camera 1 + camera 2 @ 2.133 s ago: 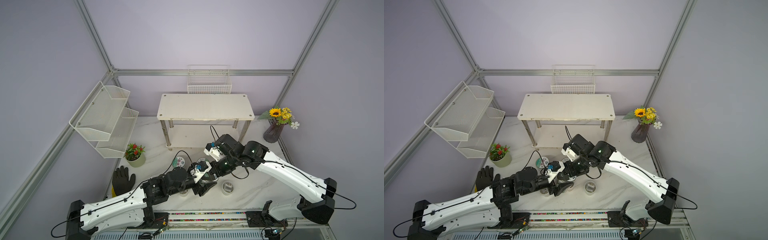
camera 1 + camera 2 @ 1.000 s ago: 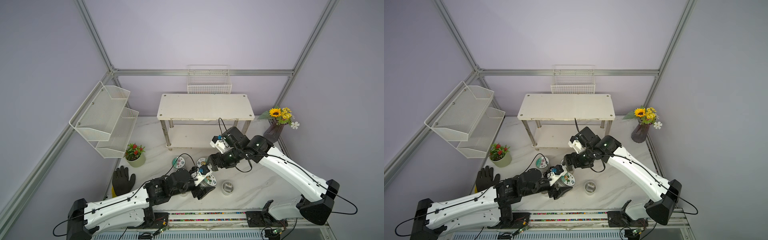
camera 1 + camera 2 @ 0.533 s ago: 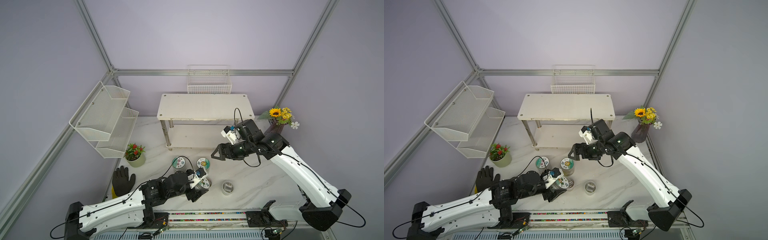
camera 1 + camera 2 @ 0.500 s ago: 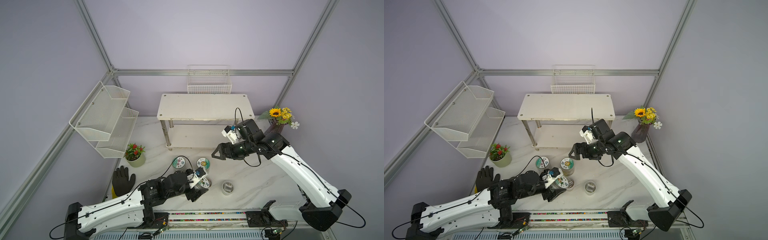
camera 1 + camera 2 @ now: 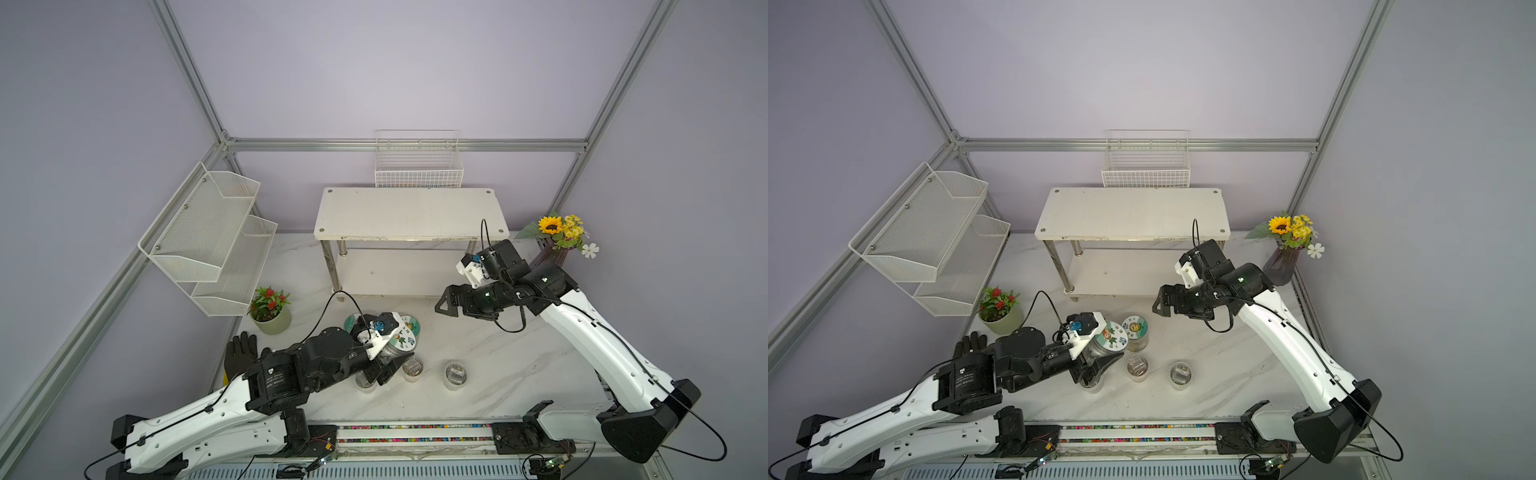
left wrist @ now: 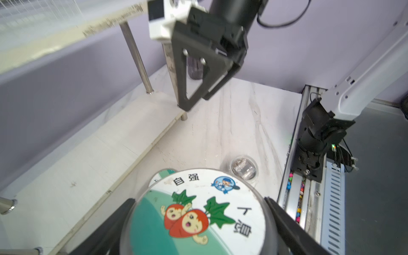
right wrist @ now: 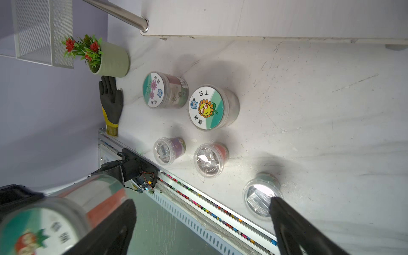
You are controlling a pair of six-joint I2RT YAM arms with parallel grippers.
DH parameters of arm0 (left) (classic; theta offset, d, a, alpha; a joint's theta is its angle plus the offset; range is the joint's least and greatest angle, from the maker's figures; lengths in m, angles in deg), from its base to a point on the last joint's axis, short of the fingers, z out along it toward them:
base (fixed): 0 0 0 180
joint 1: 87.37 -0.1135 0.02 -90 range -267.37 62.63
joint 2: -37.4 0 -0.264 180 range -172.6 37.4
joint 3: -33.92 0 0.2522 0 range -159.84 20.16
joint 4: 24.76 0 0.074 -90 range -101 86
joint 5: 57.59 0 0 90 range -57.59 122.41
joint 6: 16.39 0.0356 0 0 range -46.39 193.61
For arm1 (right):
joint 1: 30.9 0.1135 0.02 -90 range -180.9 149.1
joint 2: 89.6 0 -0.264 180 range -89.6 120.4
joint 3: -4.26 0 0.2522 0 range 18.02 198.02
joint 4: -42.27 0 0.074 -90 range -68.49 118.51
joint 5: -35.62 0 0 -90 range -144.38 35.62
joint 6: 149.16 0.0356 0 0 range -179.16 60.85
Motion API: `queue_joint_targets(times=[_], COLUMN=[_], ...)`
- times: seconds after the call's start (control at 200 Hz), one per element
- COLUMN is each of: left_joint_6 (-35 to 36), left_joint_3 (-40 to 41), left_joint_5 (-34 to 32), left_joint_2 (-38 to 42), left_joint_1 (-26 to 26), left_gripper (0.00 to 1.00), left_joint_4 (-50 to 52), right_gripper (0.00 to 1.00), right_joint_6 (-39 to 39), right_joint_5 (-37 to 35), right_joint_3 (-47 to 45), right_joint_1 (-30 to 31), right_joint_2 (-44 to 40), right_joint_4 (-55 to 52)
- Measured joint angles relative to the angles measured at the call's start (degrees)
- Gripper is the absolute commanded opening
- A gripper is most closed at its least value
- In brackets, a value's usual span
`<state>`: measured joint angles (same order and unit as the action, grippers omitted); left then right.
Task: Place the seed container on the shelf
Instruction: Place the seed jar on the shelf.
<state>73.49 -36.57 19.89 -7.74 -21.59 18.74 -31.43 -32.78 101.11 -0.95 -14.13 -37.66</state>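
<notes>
The seed container (image 5: 401, 340) (image 5: 1109, 336) is a clear tub with a radish-cartoon lid. My left gripper (image 6: 198, 199) is shut on it, one black finger on each side of the lid rim, and holds it above the table near the front. In the right wrist view the held seed container (image 7: 44, 220) shows blurred at the corner. My right gripper (image 5: 446, 305) (image 5: 1160, 303) (image 7: 202, 201) hangs open and holds nothing, off to the right by the shelf's lower board. The shelf (image 5: 411, 212) (image 5: 1129, 212) (image 6: 88, 154) stands at the back with both white boards bare.
A sunflower-lid tub (image 7: 206, 107) (image 5: 1135, 326) and a flower-lid tub (image 7: 153, 89) stand before the shelf. Three small clear jars (image 7: 167, 151) (image 7: 208, 162) (image 7: 260, 194) line the front. Potted plant (image 5: 270, 309), black glove (image 5: 241, 353), mesh rack (image 5: 208, 237), wire basket (image 5: 417, 166), flower vase (image 5: 557, 245).
My right gripper has drawn away from the left gripper, rightward and back toward the shelf, open. My left gripper keeps the radish-lid container and has shifted slightly.
</notes>
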Motion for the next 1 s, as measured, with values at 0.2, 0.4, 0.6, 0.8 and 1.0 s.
queue_joint_targets(times=[0.2,0.4,0.6,0.8,1.0], left_joint_6=[4.9,13.4,20.5,18.1,12.0], left_joint_3=[-9.3,-10.2,-12.1,-16.6,-22.5], left_joint_5=[-7.0,-15.0,-19.0,-18.3,-14.3], left_joint_2=[-2.2,-4.7,-10.5,-14.2,-18.5], left_joint_1=[0.0,0.0,-5.2,-17.8,-27.7], left_gripper=[0.33,0.33,0.33,0.33,0.32], left_joint_4=[-1.6,-12.3,-23.5,-26.3,-27.6], right_gripper=[0.97,0.97,0.97,0.97,0.97], right_joint_6=[0.0,0.0,0.1,0.1,0.1], right_joint_5=[-0.3,-0.1,0.4,1.0,1.7], right_joint_3=[-2.6,-4.8,-6.4,-7.5,-7.5], right_joint_1=[-0.1,-0.1,-0.1,-0.1,-0.1], right_joint_2=[-2.3,-4.7,-7.1,-8.0,-8.1], right_joint_4=[-0.3,-0.4,-0.3,-0.2,0.0])
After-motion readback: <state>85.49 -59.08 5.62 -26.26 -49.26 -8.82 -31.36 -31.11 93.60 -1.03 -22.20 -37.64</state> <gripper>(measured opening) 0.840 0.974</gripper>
